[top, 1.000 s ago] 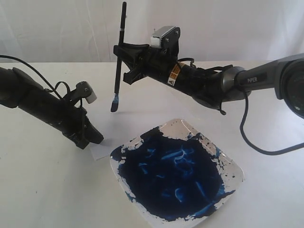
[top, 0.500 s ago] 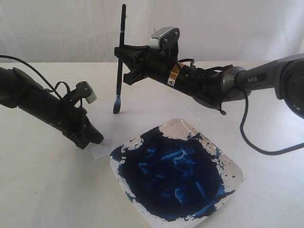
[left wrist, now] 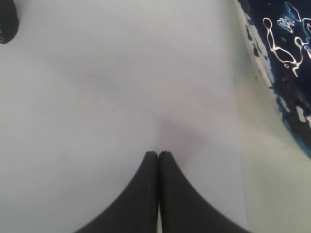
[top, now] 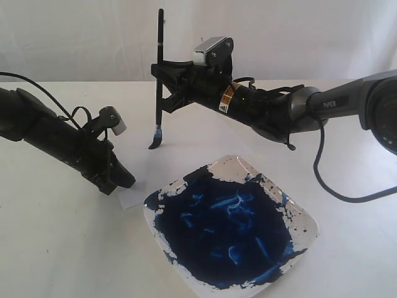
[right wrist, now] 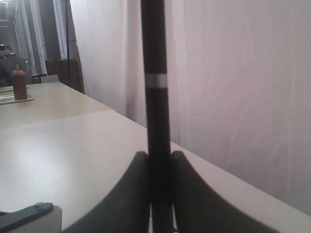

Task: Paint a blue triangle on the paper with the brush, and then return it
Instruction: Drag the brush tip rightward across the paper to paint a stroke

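Long black-handled paintbrush (top: pixel 157 118) stands nearly upright, blue tip down, bent against the thin white paper sheet (left wrist: pixel 121 73). My right end effector (top: pixel 162 81) clamps its handle. My left end effector (left wrist: pixel 159 154), closed and empty, presses the sheet. Square white plate (top: pixel 239 162) nearby holds dark blue paint (top: pixel 229 223).

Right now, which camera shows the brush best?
The exterior view: the whole brush shows, handle top to blue tip. The right wrist view shows only its black handle between the fingers. The left wrist view shows at most a dark blob at one corner.
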You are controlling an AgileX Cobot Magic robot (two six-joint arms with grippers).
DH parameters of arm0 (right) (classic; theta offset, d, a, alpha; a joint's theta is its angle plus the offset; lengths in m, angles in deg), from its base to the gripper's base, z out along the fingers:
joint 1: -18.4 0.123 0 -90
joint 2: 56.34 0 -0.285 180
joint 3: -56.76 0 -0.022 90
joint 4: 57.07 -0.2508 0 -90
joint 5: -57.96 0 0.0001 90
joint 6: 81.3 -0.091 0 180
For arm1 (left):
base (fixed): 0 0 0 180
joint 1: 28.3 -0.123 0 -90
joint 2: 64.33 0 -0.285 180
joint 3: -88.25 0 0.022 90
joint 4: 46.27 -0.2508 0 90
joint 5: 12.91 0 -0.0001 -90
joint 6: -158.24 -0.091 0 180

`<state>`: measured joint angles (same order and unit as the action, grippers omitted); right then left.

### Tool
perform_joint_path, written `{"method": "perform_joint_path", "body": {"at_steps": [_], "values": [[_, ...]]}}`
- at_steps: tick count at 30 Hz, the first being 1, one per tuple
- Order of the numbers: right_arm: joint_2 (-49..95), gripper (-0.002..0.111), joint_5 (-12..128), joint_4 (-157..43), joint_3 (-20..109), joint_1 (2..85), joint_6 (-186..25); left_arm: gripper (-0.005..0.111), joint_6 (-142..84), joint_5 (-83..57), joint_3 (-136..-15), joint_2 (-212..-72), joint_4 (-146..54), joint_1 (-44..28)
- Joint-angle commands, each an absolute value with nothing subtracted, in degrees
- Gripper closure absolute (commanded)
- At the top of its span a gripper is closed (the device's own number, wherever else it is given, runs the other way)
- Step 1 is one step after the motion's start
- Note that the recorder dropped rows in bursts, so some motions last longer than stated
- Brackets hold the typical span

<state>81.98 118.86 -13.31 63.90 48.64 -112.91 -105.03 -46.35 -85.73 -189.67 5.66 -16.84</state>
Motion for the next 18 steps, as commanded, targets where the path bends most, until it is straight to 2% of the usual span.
{"method": "perform_joint_path", "body": {"at_steps": [1, 18], "values": [[81.93, 0.108, 118.16, -13.83, 64.22, 47.77, -111.23, 0.107, -105.02, -47.53, -85.30, -189.55, 5.58, -16.75], [81.93, 0.108, 117.54, -13.97, 64.22, 41.35, -111.02, 0.107, -105.02, -47.53, -85.30, -189.55, 5.58, -16.75]]}}
